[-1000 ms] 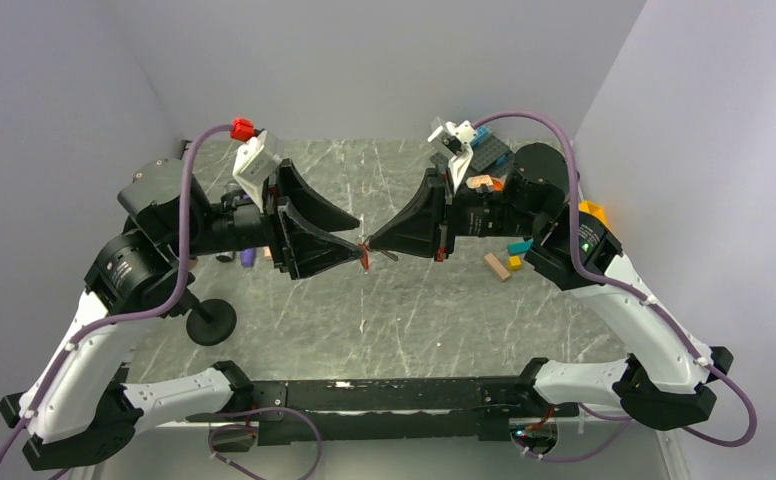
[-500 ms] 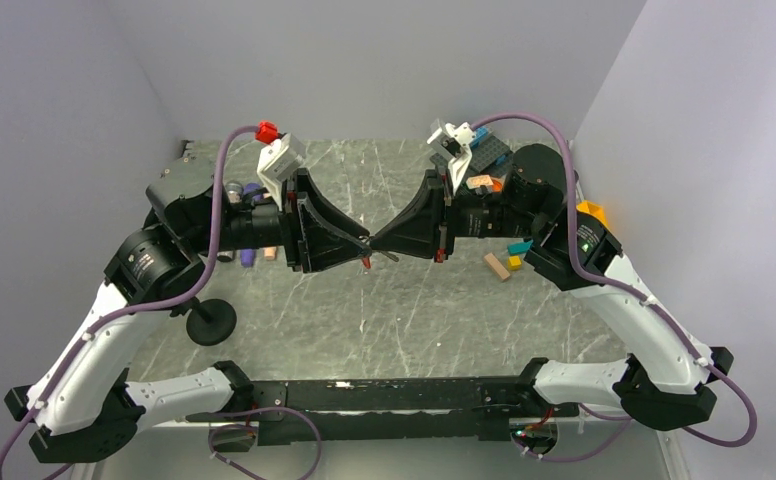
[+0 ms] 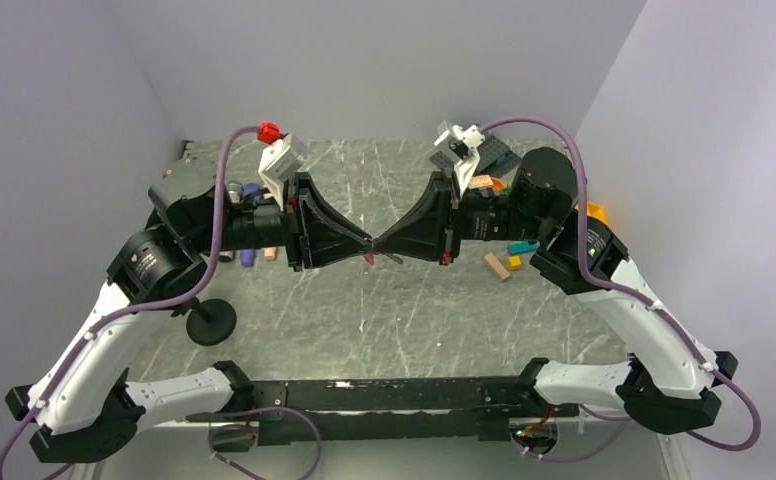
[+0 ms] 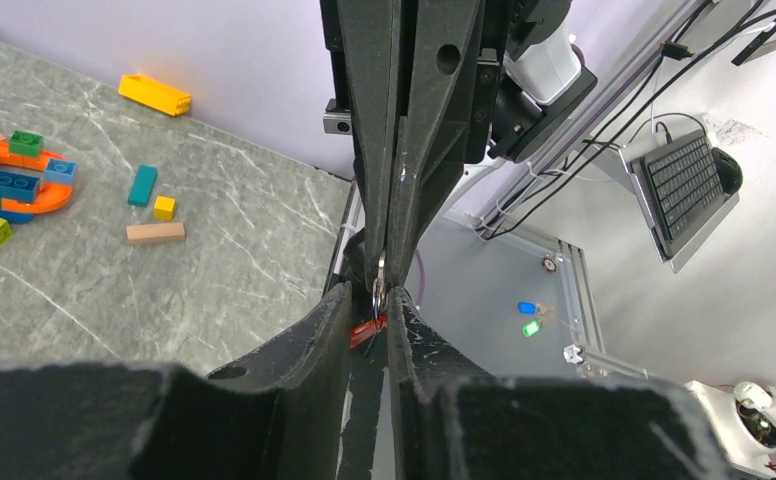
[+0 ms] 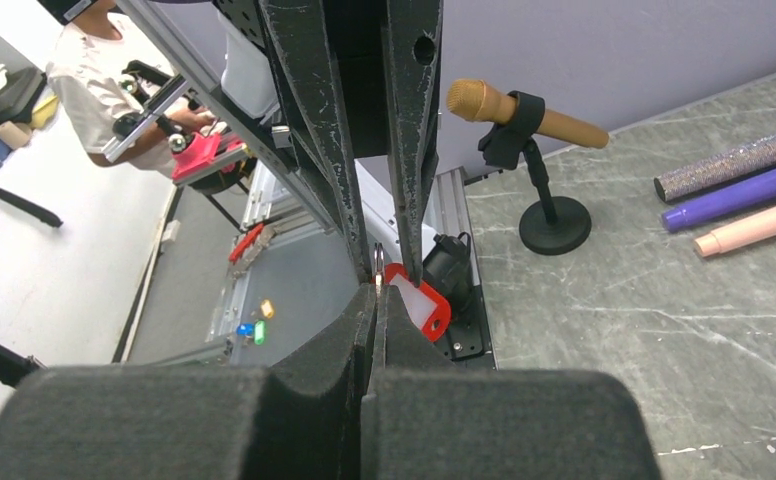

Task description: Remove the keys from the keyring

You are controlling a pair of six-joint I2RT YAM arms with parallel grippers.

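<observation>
My two grippers meet tip to tip above the middle of the table. The keyring's thin ring [image 4: 378, 292] stands between them, and its red tag [image 3: 368, 259] hangs just under the tips. The tag shows face-on in the right wrist view [image 5: 426, 305]. My right gripper [image 3: 378, 244] is shut on the ring, jaws pressed together. My left gripper [image 3: 366, 244] has its jaws a narrow gap apart, with the ring and the tag [image 4: 366, 329] between them. A thin grey sliver [image 3: 391, 258] beside the tag looks like the key; the wrist views do not show it.
A microphone on a round black stand [image 3: 210, 322] is at the near left. Microphones [image 3: 247, 258] lie behind the left arm. Toy blocks [image 3: 499, 266] and a dark baseplate [image 3: 491, 152] are at the right and back right.
My left arm has moved in slightly and its wide-open jaws have closed around the ring and tag. The right gripper has held its grip and shifted slightly.
</observation>
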